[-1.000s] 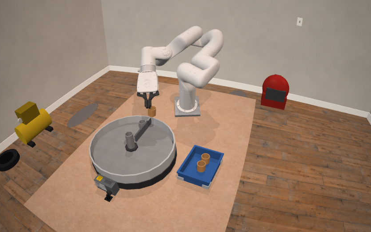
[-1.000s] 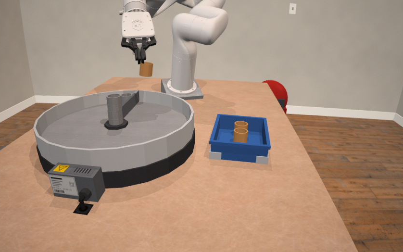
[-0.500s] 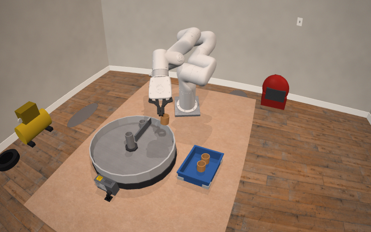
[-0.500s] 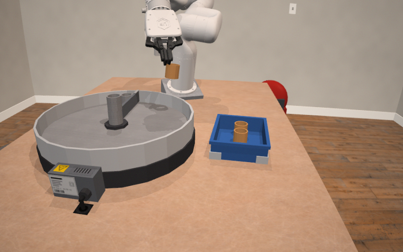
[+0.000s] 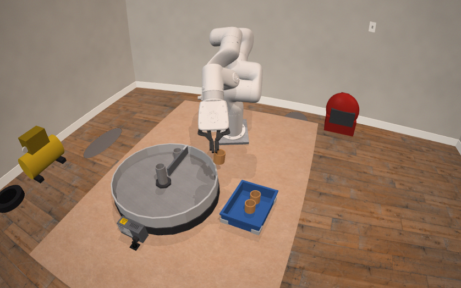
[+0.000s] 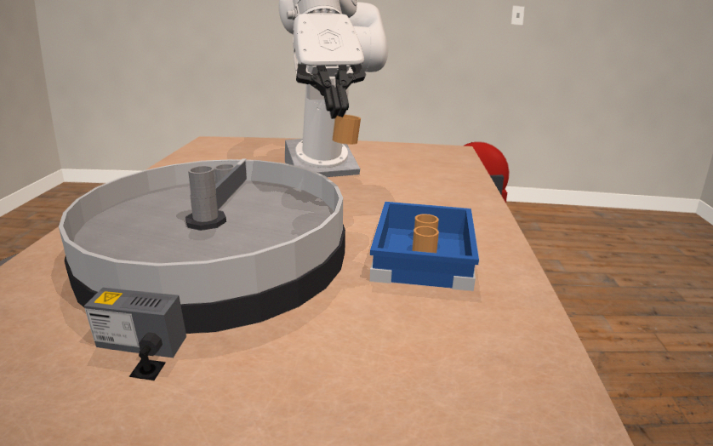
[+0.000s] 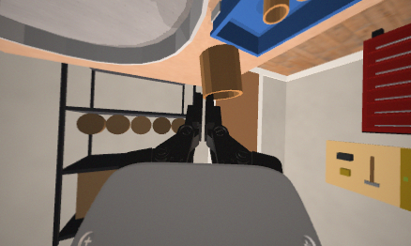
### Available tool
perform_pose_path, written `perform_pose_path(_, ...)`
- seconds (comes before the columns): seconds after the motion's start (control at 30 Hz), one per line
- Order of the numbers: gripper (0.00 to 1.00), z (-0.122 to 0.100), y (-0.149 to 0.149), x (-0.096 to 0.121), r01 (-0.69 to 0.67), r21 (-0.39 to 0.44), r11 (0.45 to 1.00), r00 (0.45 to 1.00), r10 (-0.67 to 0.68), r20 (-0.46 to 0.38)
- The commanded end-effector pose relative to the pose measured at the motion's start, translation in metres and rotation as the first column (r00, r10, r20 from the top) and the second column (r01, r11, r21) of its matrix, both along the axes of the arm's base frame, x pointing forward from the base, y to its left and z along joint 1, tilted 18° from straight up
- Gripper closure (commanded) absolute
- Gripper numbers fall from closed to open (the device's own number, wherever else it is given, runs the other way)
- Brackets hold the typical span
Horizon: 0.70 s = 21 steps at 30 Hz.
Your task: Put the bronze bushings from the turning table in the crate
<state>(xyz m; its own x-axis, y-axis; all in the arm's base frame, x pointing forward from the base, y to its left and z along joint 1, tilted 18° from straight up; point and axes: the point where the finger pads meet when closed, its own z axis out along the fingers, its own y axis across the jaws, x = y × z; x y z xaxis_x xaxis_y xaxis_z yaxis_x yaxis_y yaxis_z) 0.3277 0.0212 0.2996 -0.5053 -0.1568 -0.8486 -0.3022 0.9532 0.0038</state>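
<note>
From top, the gripper, almost narrow, pinches one bronze bushing by its wall; a steel bushing is inside the turntable. In exterior, two bushings stand in the crate beside the turntable. In wrist, the held bushing is outside the turntable.

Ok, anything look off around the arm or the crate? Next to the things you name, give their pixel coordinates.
One thing: the bronze bushing (image 5: pixel 219 158) (image 6: pixel 346 130) (image 7: pixel 220 70) in the jaws hangs off to one side, slightly tilted, seemingly pinched by its wall rather than gripped across its body. May be intended, but looks lopsided. The crate (image 5: pixel 237 222) (image 6: pixel 423 257) (image 7: pixel 281 38) shows no visible damage or spill.
</note>
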Motion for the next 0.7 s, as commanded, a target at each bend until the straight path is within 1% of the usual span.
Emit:
perform_pose_path(0.0, 1.0, 0.006, 0.017, 0.033, 0.013, -0.002, 1.0, 1.0, -0.013, -0.006)
perform_pose_path(0.03, 1.0, 0.006, 0.017, 0.033, 0.013, -0.002, 1.0, 1.0, -0.013, -0.006)
perform_pose_path(0.1, 1.0, 0.01, 0.031, 0.043, 0.013, -0.002, 1.0, 1.0, -0.013, -0.006)
perform_pose_path(0.53, 1.0, 0.027, 0.089, 0.082, 0.012, -0.002, 1.0, 1.0, -0.012, -0.006)
perform_pose_path(0.6, 1.0, 0.027, 0.089, 0.082, 0.012, -0.002, 1.0, 1.0, -0.012, -0.006)
perform_pose_path(0.67, 1.0, 0.03, 0.097, 0.087, 0.012, -0.002, 1.0, 1.0, -0.012, -0.006)
